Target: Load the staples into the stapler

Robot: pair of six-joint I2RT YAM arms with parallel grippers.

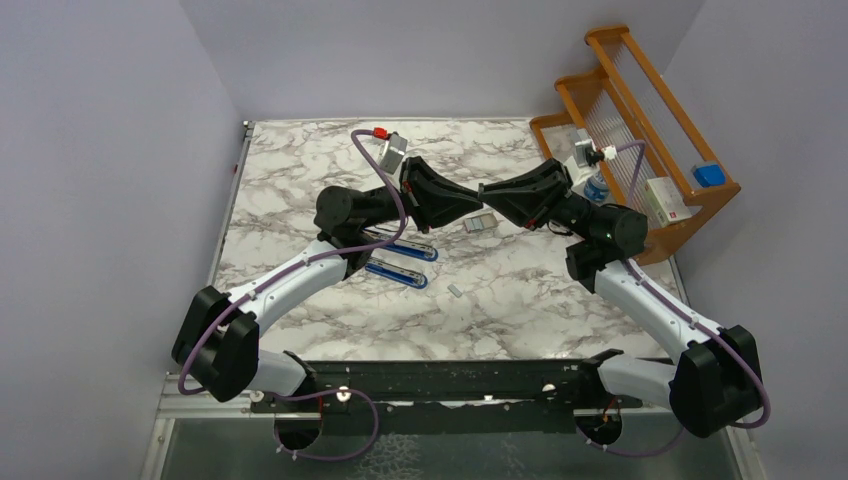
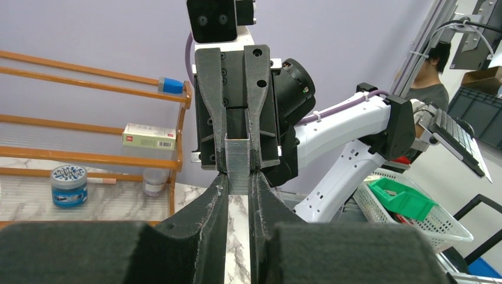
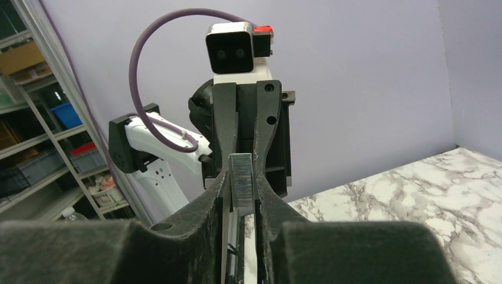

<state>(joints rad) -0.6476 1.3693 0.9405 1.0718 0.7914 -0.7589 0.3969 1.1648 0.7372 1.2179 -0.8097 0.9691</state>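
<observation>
A short silvery strip of staples (image 2: 238, 161) hangs in the air between my two grippers, which meet tip to tip above the table's middle. My left gripper (image 2: 238, 179) is shut on its near end, and my right gripper (image 3: 241, 198) is shut on the other end of the strip (image 3: 241, 177). In the top view the left gripper (image 1: 474, 198) and the right gripper (image 1: 486, 194) touch noses and hide the strip. The blue stapler (image 1: 402, 262) lies opened out on the table under the left arm. A small flat staple box (image 1: 480, 224) lies just below the grippers.
A small loose grey piece (image 1: 455, 291) lies near the table's middle. A wooden rack (image 1: 640, 120) stands at the back right with a white red-labelled box (image 1: 668, 200) and a blue block (image 1: 708, 174). A blue-capped cylinder (image 1: 597, 187) sits by the rack.
</observation>
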